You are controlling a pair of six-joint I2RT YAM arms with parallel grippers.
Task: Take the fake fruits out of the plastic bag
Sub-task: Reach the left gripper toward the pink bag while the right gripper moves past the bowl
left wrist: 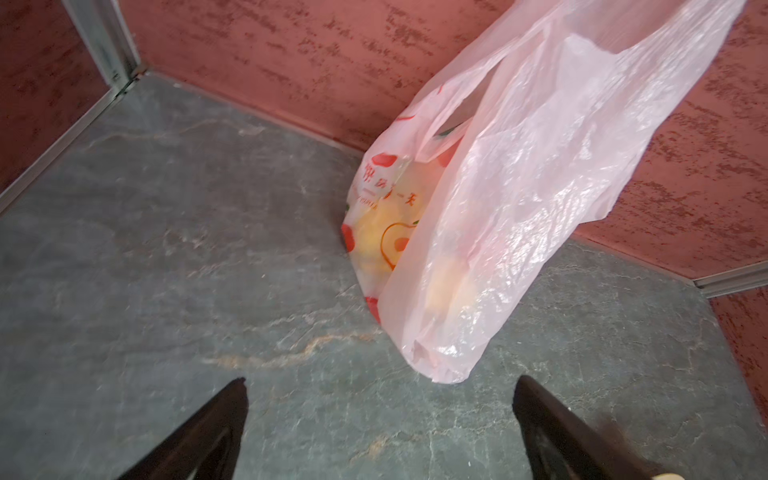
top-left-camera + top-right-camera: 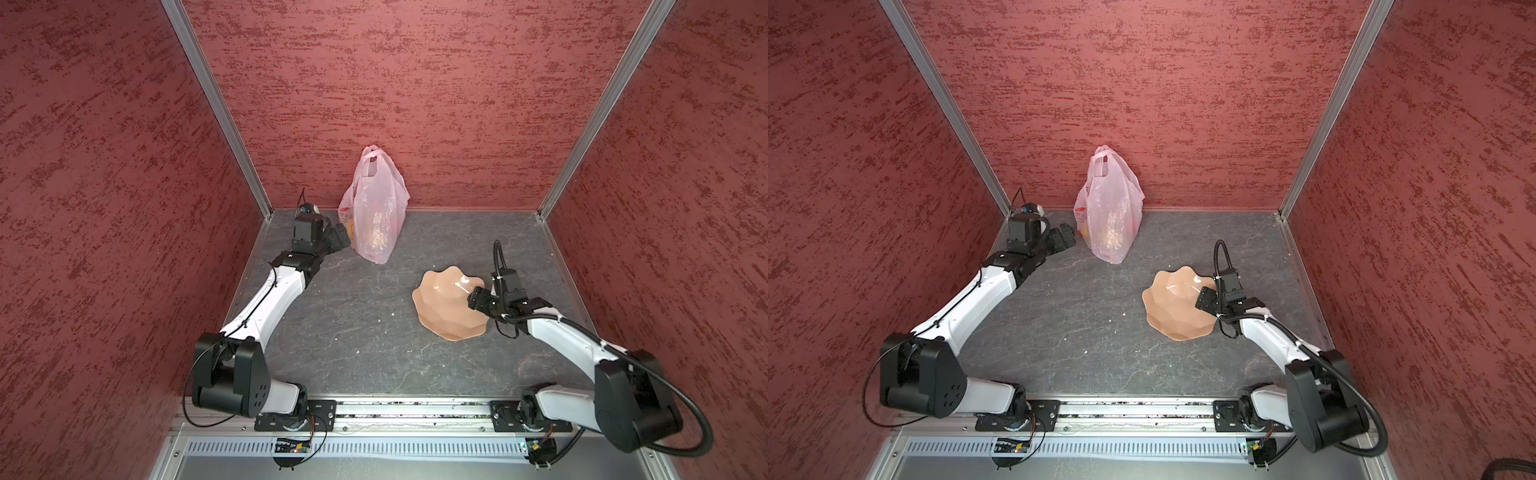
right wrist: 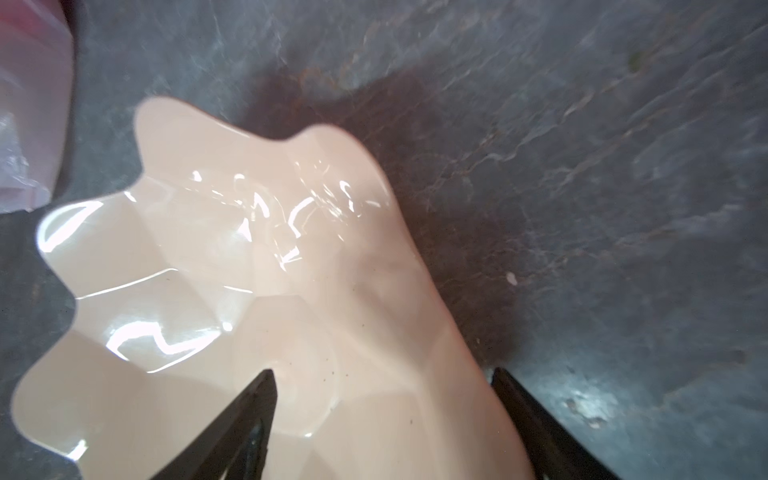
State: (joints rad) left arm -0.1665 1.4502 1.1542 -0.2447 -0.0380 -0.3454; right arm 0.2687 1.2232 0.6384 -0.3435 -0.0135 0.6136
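The plastic bag (image 2: 374, 208) (image 2: 1108, 212) (image 1: 519, 187) stands upright against the back wall, pale pink and crinkly, handles up. Through its skin the fake fruits show only as blurred yellow (image 1: 374, 237) and orange (image 1: 449, 286) shapes low inside. My left gripper (image 2: 343, 237) (image 2: 1065, 237) (image 1: 378, 384) is open just left of the bag's base, well above the floor, with nothing between its fingers. My right gripper (image 2: 476, 297) (image 2: 1204, 297) (image 3: 383, 371) is open astride the right rim of the tan wavy plate (image 2: 440, 307) (image 2: 1167, 307) (image 3: 208, 270), one finger inside, one outside.
Red textured walls close the grey stone floor (image 2: 353, 316) on three sides, with metal corner posts (image 2: 216, 108). The plate holds nothing. A metal rail (image 2: 395, 411) with both arm bases runs along the front edge.
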